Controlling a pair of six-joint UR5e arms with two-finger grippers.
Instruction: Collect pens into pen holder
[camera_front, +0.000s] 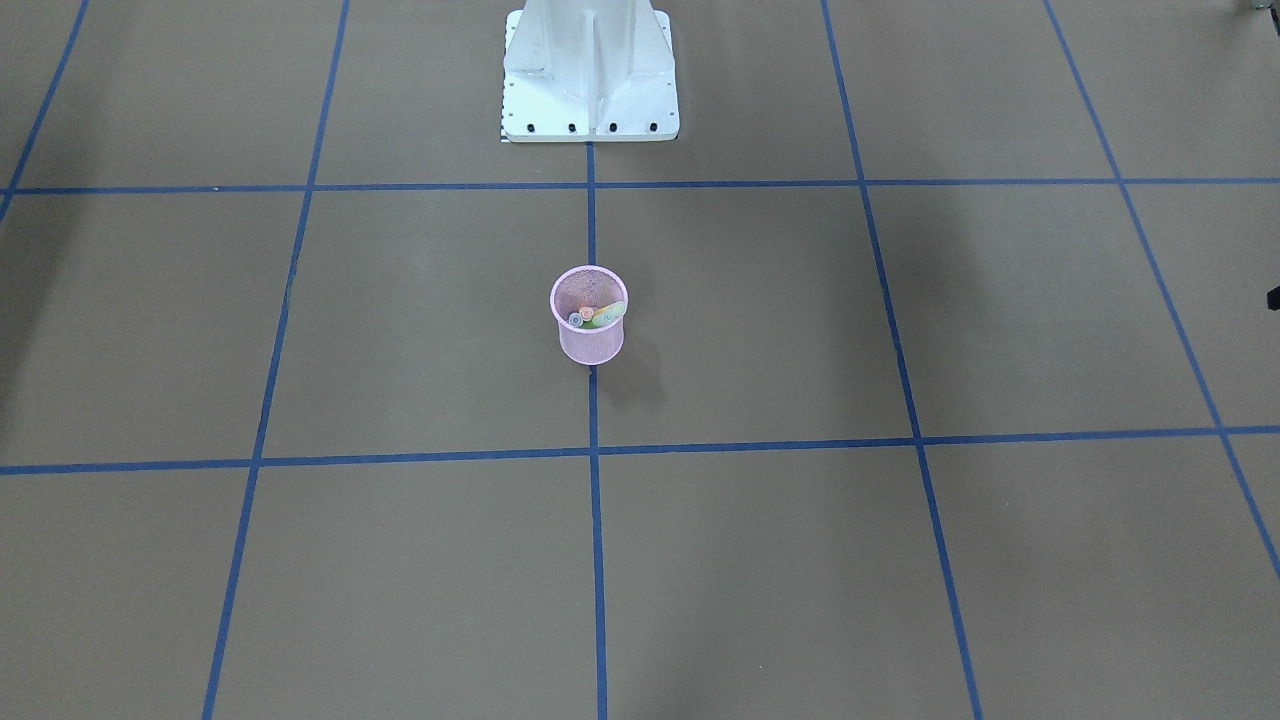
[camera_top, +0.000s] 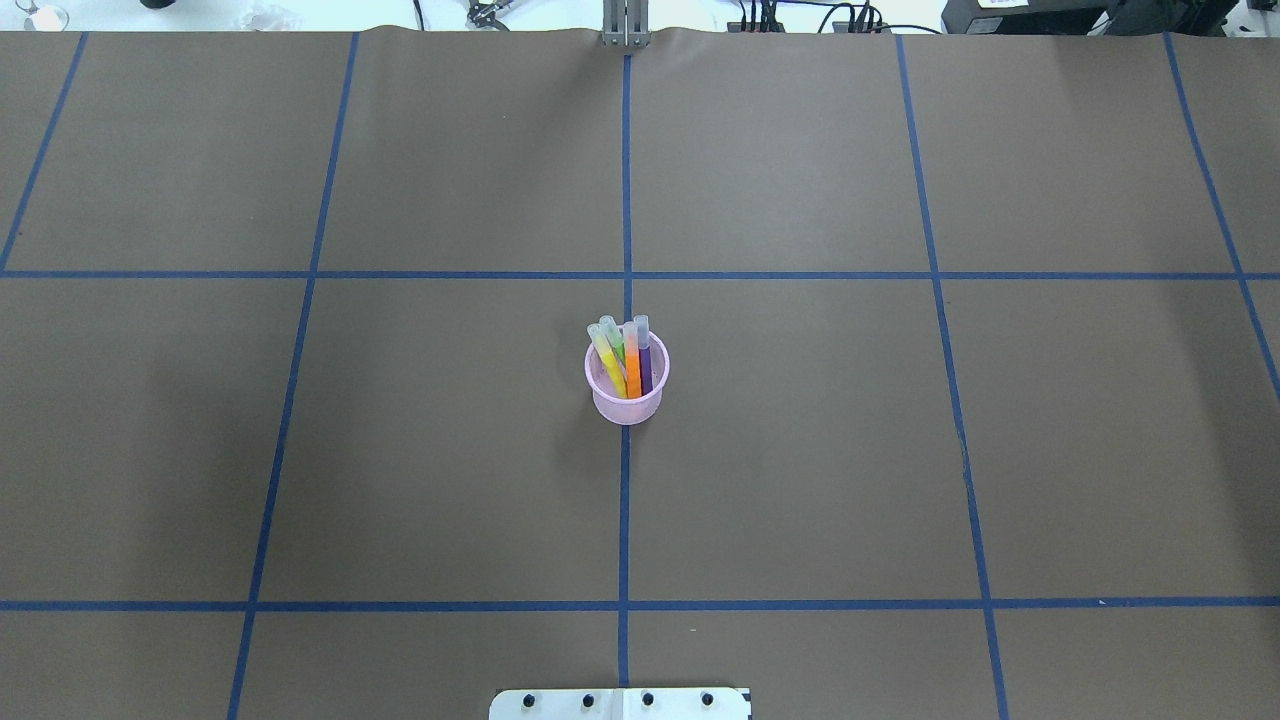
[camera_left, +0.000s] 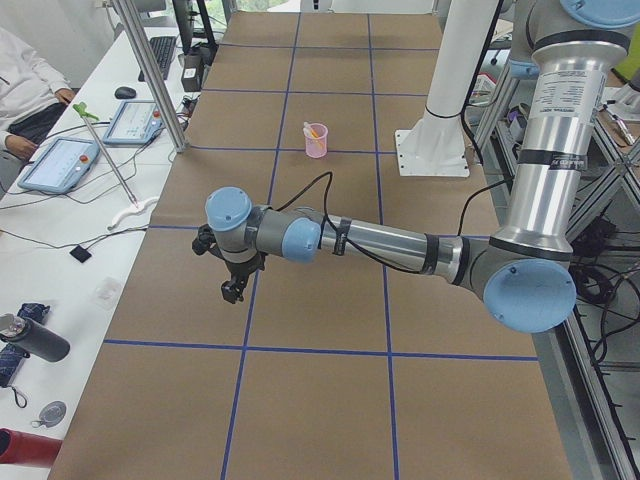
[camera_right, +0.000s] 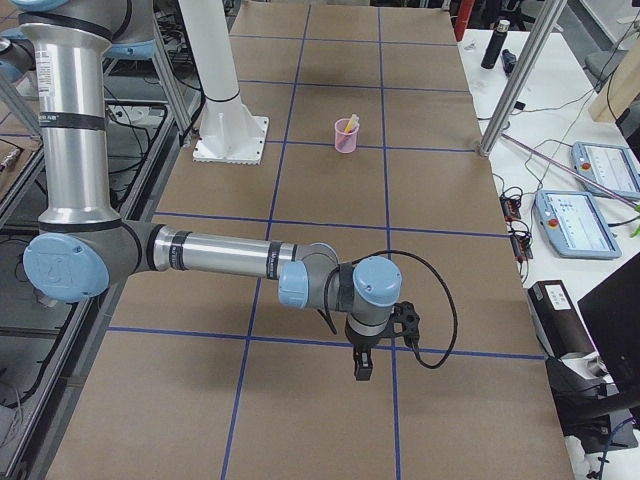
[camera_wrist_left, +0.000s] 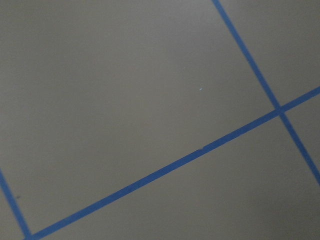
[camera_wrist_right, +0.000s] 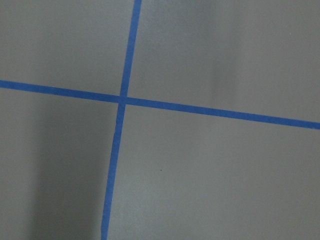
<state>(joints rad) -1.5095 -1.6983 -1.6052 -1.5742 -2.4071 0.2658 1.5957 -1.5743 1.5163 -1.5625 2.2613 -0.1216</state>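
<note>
The pink mesh pen holder (camera_top: 625, 405) stands upright at the table's middle, on the centre blue line; it also shows in the front view (camera_front: 590, 342) and both side views (camera_left: 316, 142) (camera_right: 346, 136). Inside it stand the yellow pen (camera_top: 608, 362), green pen (camera_top: 616, 342), orange pen (camera_top: 632, 365) and purple pen (camera_top: 645, 360), caps up. No pen lies on the table. My left gripper (camera_left: 232, 290) hangs far off at the table's left end, and my right gripper (camera_right: 362, 372) at the right end. I cannot tell whether either is open or shut. Both wrist views show only paper and tape.
The white robot base (camera_front: 590, 90) stands on my side of the holder. Blue tape lines (camera_top: 625, 520) divide the brown table into squares. Beside the table are a bench with tablets (camera_left: 60, 160), a seated person (camera_left: 25, 85), a dark bottle (camera_left: 30, 340) and metal posts (camera_right: 515, 85).
</note>
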